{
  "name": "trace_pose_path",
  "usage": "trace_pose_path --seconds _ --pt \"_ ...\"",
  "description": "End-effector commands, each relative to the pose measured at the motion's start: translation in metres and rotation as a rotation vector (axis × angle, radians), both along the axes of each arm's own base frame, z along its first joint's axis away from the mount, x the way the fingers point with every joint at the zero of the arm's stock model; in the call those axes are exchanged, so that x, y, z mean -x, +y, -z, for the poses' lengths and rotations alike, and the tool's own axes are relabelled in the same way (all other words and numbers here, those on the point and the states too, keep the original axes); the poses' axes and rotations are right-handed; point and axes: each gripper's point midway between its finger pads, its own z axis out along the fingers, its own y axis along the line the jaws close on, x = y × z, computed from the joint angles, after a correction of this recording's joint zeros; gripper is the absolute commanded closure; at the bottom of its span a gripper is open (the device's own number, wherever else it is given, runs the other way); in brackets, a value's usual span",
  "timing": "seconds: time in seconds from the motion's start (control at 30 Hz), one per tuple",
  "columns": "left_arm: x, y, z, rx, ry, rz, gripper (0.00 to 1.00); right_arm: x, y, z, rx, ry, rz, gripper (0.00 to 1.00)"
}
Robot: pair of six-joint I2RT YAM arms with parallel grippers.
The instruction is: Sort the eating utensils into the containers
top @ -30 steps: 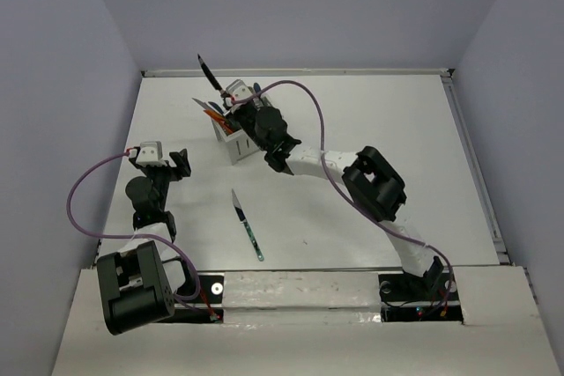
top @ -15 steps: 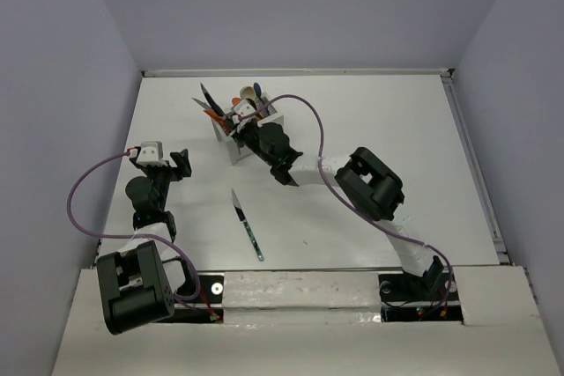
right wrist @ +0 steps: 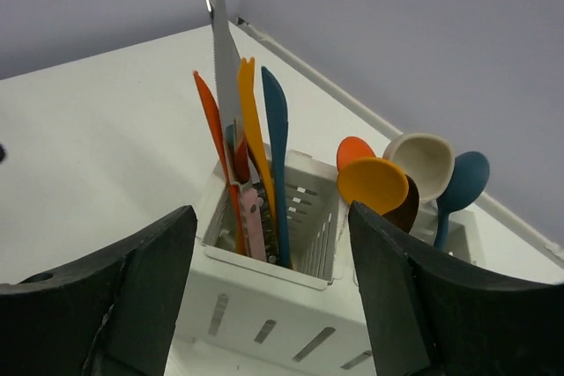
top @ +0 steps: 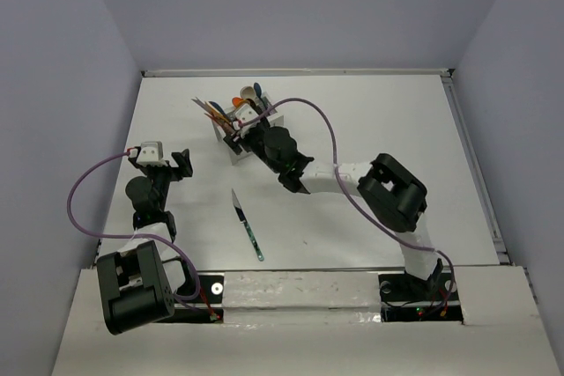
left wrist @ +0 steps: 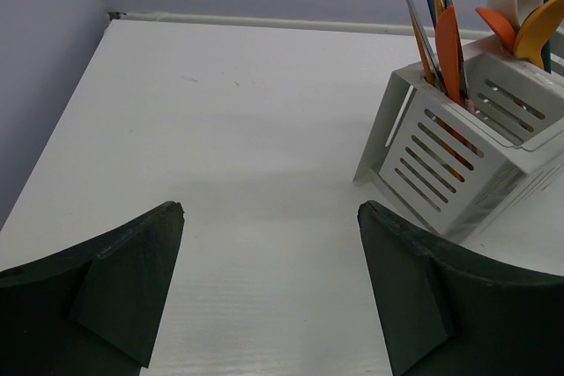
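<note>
The white perforated caddy [top: 238,149] stands at the back left of the table. Its near compartment [right wrist: 304,209] holds upright knives [right wrist: 231,121] in orange, yellow and blue, plus a serrated one with a pink handle. The other compartment holds spoons [right wrist: 379,180] in orange, yellow, beige, brown and blue. My right gripper [right wrist: 269,213] hangs open just above the knife compartment, holding nothing. One silver-bladed knife with a teal handle [top: 247,224] lies flat on the table in front. My left gripper [left wrist: 270,209] is open and empty, low over bare table left of the caddy [left wrist: 458,165].
The table's back wall edge [top: 300,72] runs close behind the caddy, and the left wall [left wrist: 53,59] rises beside my left arm. Purple cables [top: 326,129] loop over both arms. The arm bases sit at the near edge.
My right gripper lowered a dark-bladed knife into the caddy's knife compartment, then opened and let it go. The right arm drew back slightly. My left gripper opened slightly wider.
</note>
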Motion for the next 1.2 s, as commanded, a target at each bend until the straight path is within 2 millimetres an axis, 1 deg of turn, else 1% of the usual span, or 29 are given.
trace_pose_path --seconds 0.0,0.03,0.07,0.1,0.13,0.17,0.2,0.23,0.33,0.37,0.43,0.53,0.57,0.6,0.63,0.67,0.7,0.73,0.87,0.93,1.0,1.03,1.13,1.17 --pt "-0.002 0.002 -0.022 -0.043 -0.080 -0.003 0.08 0.046 0.002 -0.060 0.034 -0.021 0.041 0.24" --pt "-0.002 0.002 -0.021 -0.043 -0.078 -0.003 0.07 0.054 0.004 -0.054 0.069 0.035 0.040 0.24" --pt "-0.002 0.002 -0.021 -0.043 -0.078 -0.003 0.07 0.073 0.003 -0.022 0.196 0.154 0.027 0.24" --pt "-0.002 0.002 -0.021 -0.043 -0.078 -0.003 0.07 0.083 0.007 -0.020 0.160 0.259 0.026 0.24" --pt "-0.002 0.002 -0.022 -0.043 -0.080 -0.003 0.06 0.088 0.002 -0.004 0.187 0.339 0.038 0.24" --pt "-0.002 0.002 -0.022 -0.043 -0.080 -0.003 0.05 0.104 -0.003 0.020 0.248 0.432 0.036 0.23" --pt "-0.002 0.002 -0.022 -0.043 -0.080 -0.003 0.04 0.119 -0.004 0.034 0.256 0.508 0.028 0.23" --pt "-0.002 0.002 -0.022 -0.043 -0.080 -0.003 0.04 0.129 -0.009 0.051 0.237 0.602 0.037 0.21" --pt "-0.002 0.003 -0.021 -0.043 -0.078 -0.006 0.02 0.169 -0.012 0.084 0.266 0.767 0.018 0.16" --pt "-0.002 0.003 -0.022 -0.043 -0.081 -0.006 0.01 0.182 -0.010 0.093 0.290 0.788 0.011 0.16" --pt "-0.001 0.003 -0.022 -0.044 -0.084 -0.008 0.01 0.194 -0.013 0.104 0.331 0.829 0.044 0.16" --pt "0.000 0.003 -0.021 -0.044 -0.083 -0.009 0.01 0.213 -0.010 0.120 0.375 0.878 0.051 0.18" --pt "0.000 0.003 -0.023 -0.045 -0.087 -0.008 0.01 0.215 -0.015 0.126 0.397 0.900 0.070 0.18" --pt "0.000 0.002 -0.023 -0.046 -0.088 -0.008 0.01 0.216 -0.016 0.128 0.390 0.924 0.088 0.19" --pt "0.001 0.002 -0.022 -0.045 -0.087 -0.008 0.01 0.218 -0.019 0.137 0.407 0.944 0.104 0.20" --pt "0.001 0.002 -0.022 -0.045 -0.087 -0.008 0.01 0.222 -0.022 0.143 0.419 0.968 0.111 0.22" --pt "0.001 0.002 -0.023 -0.047 -0.091 -0.008 0.01 0.230 -0.022 0.149 0.428 0.993 0.105 0.23" --pt "0.001 0.002 -0.022 -0.046 -0.089 -0.008 0.01 0.234 -0.023 0.157 0.439 1.015 0.103 0.26" --pt "0.001 0.002 -0.023 -0.047 -0.091 -0.005 0.01 0.255 -0.020 0.173 0.481 1.056 0.086 0.31" --pt "0.001 0.001 -0.022 -0.046 -0.090 -0.003 0.01 0.255 -0.023 0.179 0.494 1.064 0.107 0.34" --pt "0.001 0.001 -0.023 -0.047 -0.093 -0.003 0.01 0.254 -0.030 0.190 0.528 1.071 0.142 0.39" --pt "0.001 0.001 -0.023 -0.047 -0.091 -0.003 0.01 0.254 -0.034 0.193 0.545 1.072 0.166 0.46" --pt "0.001 0.002 -0.023 -0.047 -0.091 -0.005 0.01 0.253 -0.041 0.204 0.572 1.083 0.206 0.56" --pt "0.001 0.001 -0.023 -0.047 -0.091 -0.002 0.01 0.253 -0.042 0.204 0.576 1.080 0.213 0.61"
